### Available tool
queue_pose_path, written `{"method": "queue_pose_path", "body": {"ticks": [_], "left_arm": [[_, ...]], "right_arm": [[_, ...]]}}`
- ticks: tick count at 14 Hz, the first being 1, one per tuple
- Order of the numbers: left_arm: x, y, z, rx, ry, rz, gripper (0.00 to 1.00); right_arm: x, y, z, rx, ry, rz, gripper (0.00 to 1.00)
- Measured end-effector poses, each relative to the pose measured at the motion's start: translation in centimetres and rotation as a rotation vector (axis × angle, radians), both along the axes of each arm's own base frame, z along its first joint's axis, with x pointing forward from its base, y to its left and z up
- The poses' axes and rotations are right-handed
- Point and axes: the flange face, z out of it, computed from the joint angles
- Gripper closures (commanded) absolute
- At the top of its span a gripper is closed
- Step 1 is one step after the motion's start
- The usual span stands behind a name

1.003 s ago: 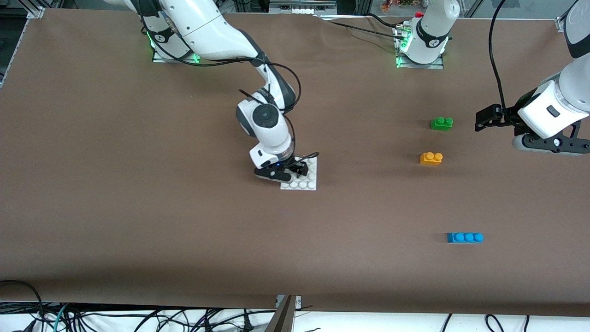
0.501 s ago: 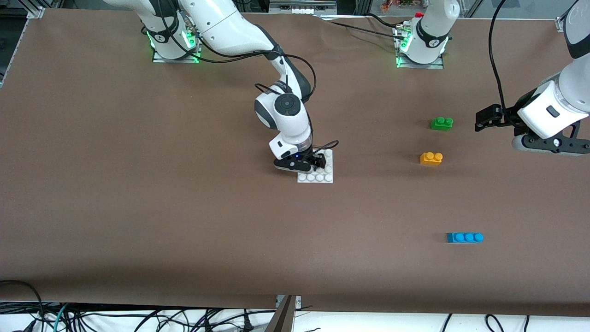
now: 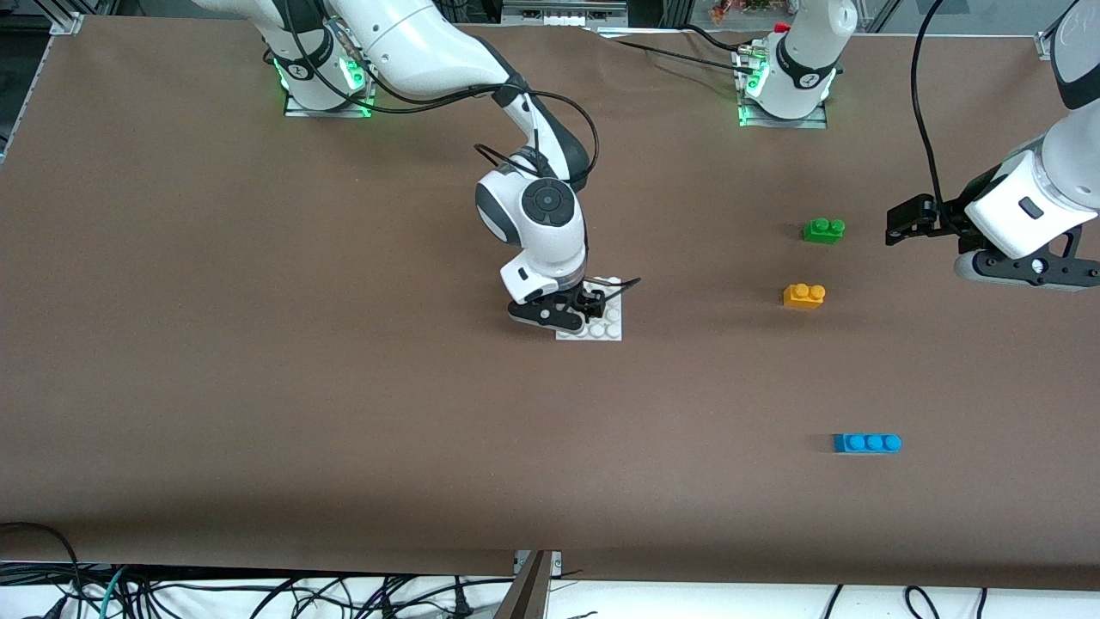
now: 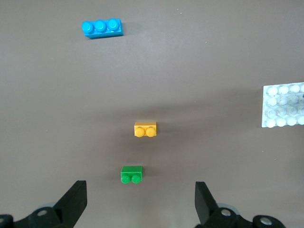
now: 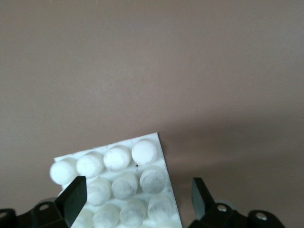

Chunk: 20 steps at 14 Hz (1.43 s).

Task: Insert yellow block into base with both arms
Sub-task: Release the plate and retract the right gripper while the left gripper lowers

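Note:
The yellow block (image 3: 804,296) lies alone on the brown table toward the left arm's end; it also shows in the left wrist view (image 4: 145,129). The white studded base (image 3: 606,325) lies flat near the table's middle and shows in the right wrist view (image 5: 124,184) and at the edge of the left wrist view (image 4: 283,105). My right gripper (image 3: 587,308) is low over the base, open, holding nothing (image 5: 137,199). My left gripper (image 3: 898,222) is open and empty in the air beside the green brick, waiting (image 4: 140,204).
A green two-stud brick (image 3: 824,229) lies a little farther from the front camera than the yellow block (image 4: 131,174). A blue three-stud brick (image 3: 867,443) lies nearer the front camera (image 4: 101,27). The arm bases stand along the table's back edge.
The right gripper and the base moved together toward the left arm's end of the table; in the last half second the base stayed put. The left arm has not moved.

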Motion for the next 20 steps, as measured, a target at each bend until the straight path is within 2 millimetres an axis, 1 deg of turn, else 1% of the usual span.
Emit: {"method": "queue_pose_path", "body": {"ticks": [1, 2, 3, 4, 5, 6, 7, 8, 9, 11, 12, 13, 14, 15, 16, 17, 18, 20], "left_arm": [[0.0, 0.0, 0.0, 0.0, 0.0, 0.0, 0.0], [0.0, 0.0, 0.0, 0.0, 0.0, 0.0, 0.0], [0.0, 0.0, 0.0, 0.0, 0.0, 0.0, 0.0], [0.0, 0.0, 0.0, 0.0, 0.0, 0.0, 0.0], [0.0, 0.0, 0.0, 0.0, 0.001, 0.001, 0.0], [0.0, 0.1, -0.1, 0.0, 0.002, 0.001, 0.0], [0.0, 0.1, -0.1, 0.0, 0.004, 0.002, 0.0], [0.1, 0.1, -0.2, 0.0, 0.006, 0.002, 0.0], [0.2, 0.1, -0.5, 0.0, 0.01, 0.002, 0.0], [0.5, 0.1, -1.5, -0.001, 0.027, 0.002, 0.0], [0.8, 0.2, -2.3, -0.002, 0.041, 0.003, 0.0], [1.2, 0.4, -3.4, -0.002, 0.059, 0.006, 0.0], [1.7, 1.0, -4.6, -0.003, 0.075, 0.016, 0.0], [2.4, 1.9, -5.8, -0.001, 0.078, 0.029, 0.0], [3.2, 3.0, -7.1, 0.011, 0.074, 0.041, 0.0], [3.8, 3.9, -8.4, 0.025, 0.078, 0.046, 0.0], [4.0, 4.3, -9.5, 0.027, 0.093, 0.048, 0.0], [3.8, 4.3, -11.7, 0.027, 0.13, 0.04, 0.01]], "right_arm": [[0.9, -0.6, 1.9, -0.01, 0.012, -0.004, 0.01], [2.0, -1.6, 4.1, -0.015, 0.015, 0.008, 0.01], [3.3, -3.1, 6.4, -0.017, 0.011, 0.031, 0.01], [4.7, -5.4, 8.7, -0.02, 0.01, 0.042, 0.01], [6.4, -8.5, 11.0, -0.022, 0.012, 0.045, 0.01], [8.0, -12.3, 13.3, -0.024, 0.016, 0.056, 0.01], [9.0, -16.3, 15.5, -0.027, 0.021, 0.082, 0.01], [9.4, -20.2, 17.5, -0.03, 0.032, 0.11, 0.01], [9.2, -24.2, 19.3, -0.03, 0.049, 0.137, 0.01], [7.7, -32.0, 22.6, -0.02, 0.104, 0.195, 0.01], [6.8, -35.5, 24.3, -0.009, 0.136, 0.218, 0.01], [6.0, -38.4, 26.2, 0.004, 0.153, 0.23, 0.01], [5.1, -40.6, 28.0, 0.014, 0.159, 0.237, 0.01], [4.3, -42.1, 29.7, 0.017, 0.157, 0.255, 0.01], [3.6, -43.2, 31.0, 0.015, 0.149, 0.277, 0.01], [3.1, -44.2, 31.9, 0.012, 0.148, 0.292, 0.01], [2.5, -44.9, 32.5, 0.01, 0.162, 0.295, 0.01], [1.7, -45.6, 33.3, 0.003, 0.182, 0.295, 0.01]]}}
